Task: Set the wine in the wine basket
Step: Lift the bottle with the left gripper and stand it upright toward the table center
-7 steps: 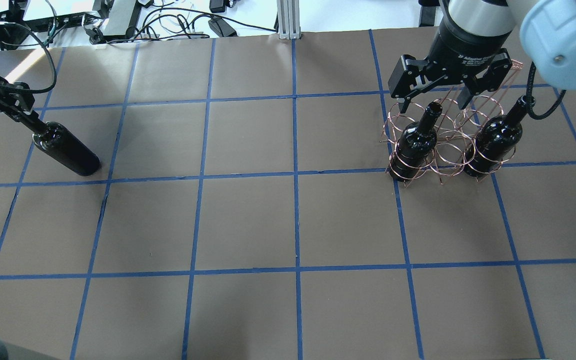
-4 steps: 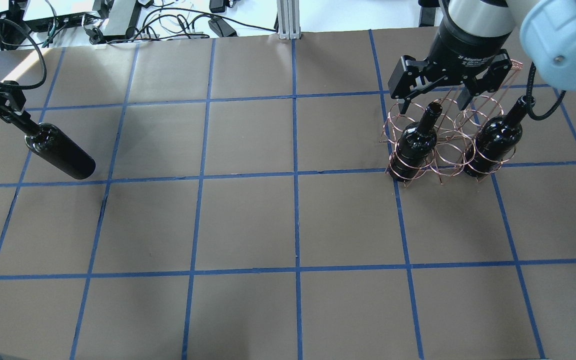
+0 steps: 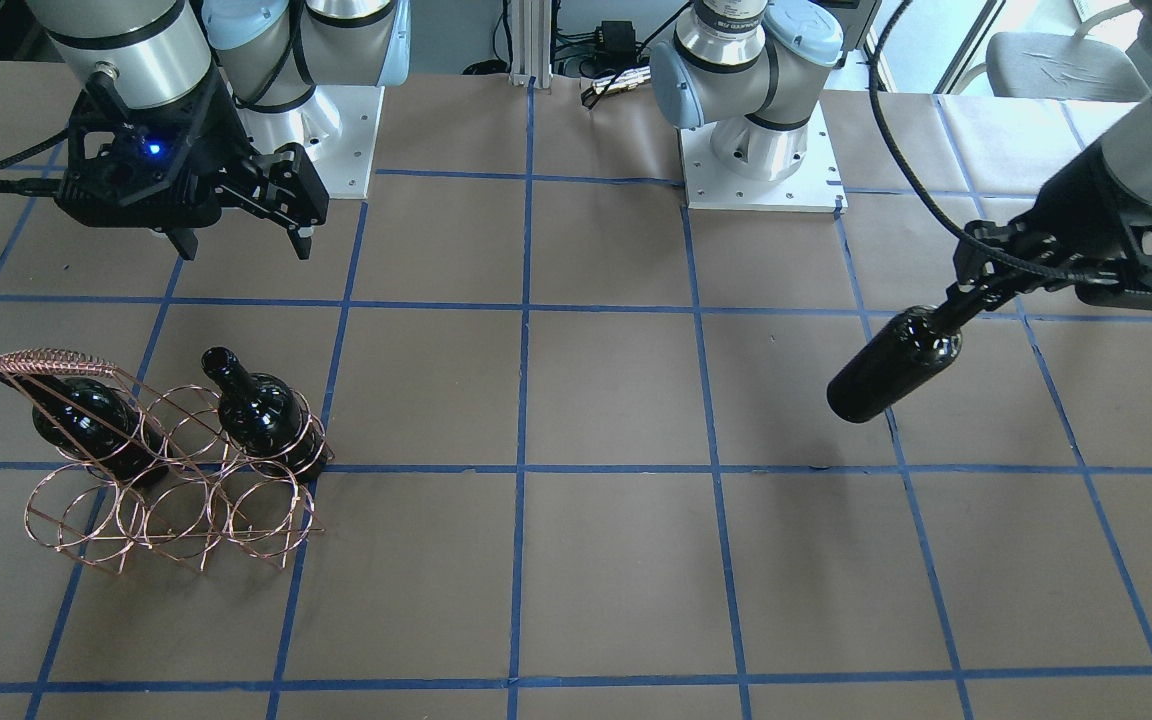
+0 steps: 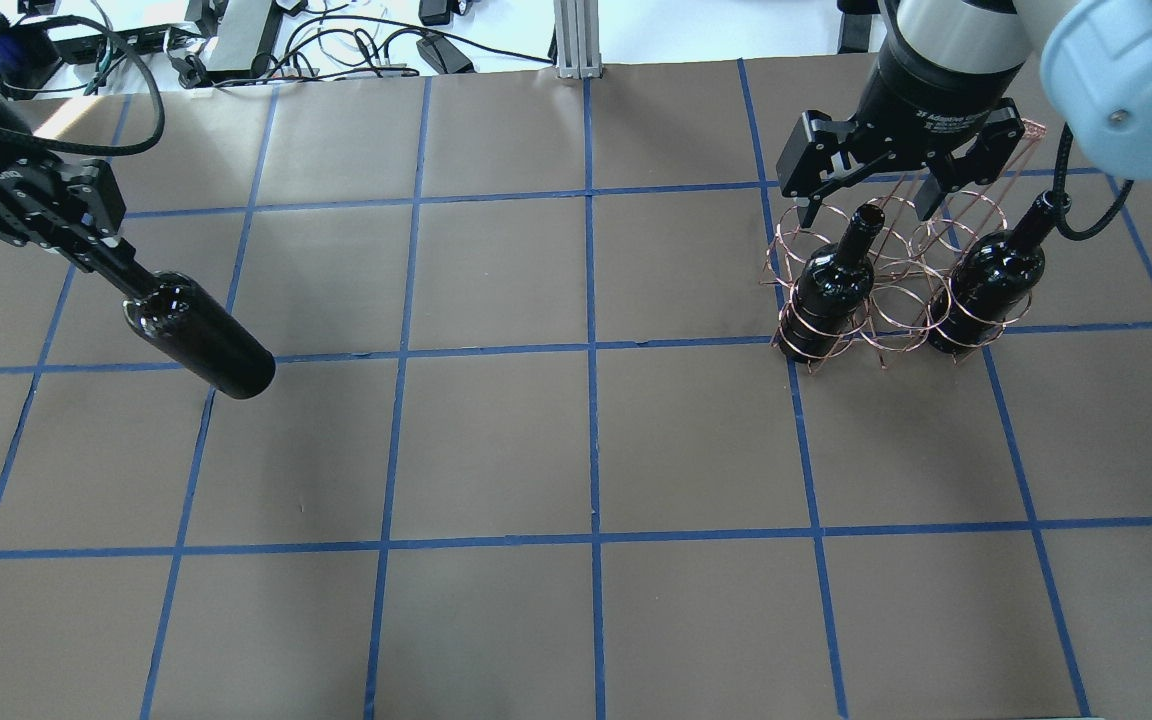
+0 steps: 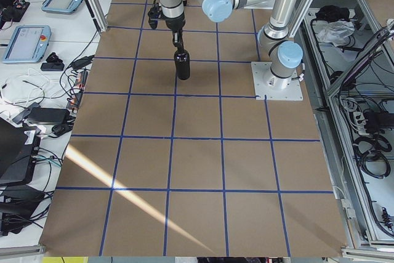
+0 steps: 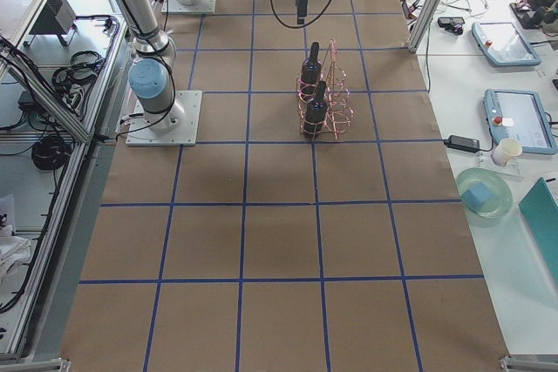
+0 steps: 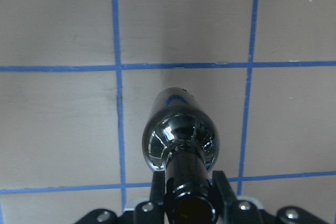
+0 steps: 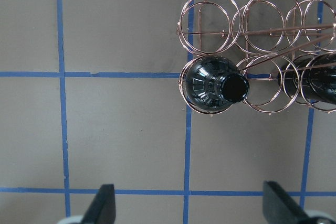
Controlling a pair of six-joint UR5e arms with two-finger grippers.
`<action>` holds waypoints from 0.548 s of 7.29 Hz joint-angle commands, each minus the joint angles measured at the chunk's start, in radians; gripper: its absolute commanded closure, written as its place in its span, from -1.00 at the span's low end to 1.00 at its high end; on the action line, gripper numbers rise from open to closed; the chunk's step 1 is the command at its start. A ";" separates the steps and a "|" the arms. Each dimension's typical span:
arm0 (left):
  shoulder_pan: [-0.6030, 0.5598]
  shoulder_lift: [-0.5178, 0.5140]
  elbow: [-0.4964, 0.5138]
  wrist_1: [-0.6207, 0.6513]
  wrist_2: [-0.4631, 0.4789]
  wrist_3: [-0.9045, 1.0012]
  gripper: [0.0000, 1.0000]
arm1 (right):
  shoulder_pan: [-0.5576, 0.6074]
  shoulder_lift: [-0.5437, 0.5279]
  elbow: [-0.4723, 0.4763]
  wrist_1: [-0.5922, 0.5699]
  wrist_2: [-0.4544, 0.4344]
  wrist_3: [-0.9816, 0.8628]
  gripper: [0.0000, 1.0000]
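Observation:
My left gripper (image 4: 106, 255) is shut on the neck of a near-black wine bottle (image 4: 201, 340) and holds it nearly upright above the table at the left. The bottle also shows in the front view (image 3: 891, 365) and in the left wrist view (image 7: 181, 135). The copper wire wine basket (image 4: 896, 300) stands at the far right. It holds two look-alike bottles, one at its left end (image 4: 831, 290) and one at its right end (image 4: 986, 285). My right gripper (image 4: 871, 205) is open and empty above the basket's far side.
Brown paper with a blue tape grid (image 4: 591, 450) covers the table. Cables and devices (image 4: 336, 40) lie past the far edge. The arm bases (image 3: 761, 150) stand at the robot's side. The basket's middle rings (image 8: 262, 11) hold nothing.
My left gripper has carried the bottle to the right, toward the table's middle, and a little nearer. The right gripper and the basket have not moved.

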 commanded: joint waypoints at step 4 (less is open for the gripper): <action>-0.530 0.111 -0.240 0.171 -0.004 -0.503 1.00 | -0.002 0.003 0.001 0.011 -0.011 -0.010 -1.00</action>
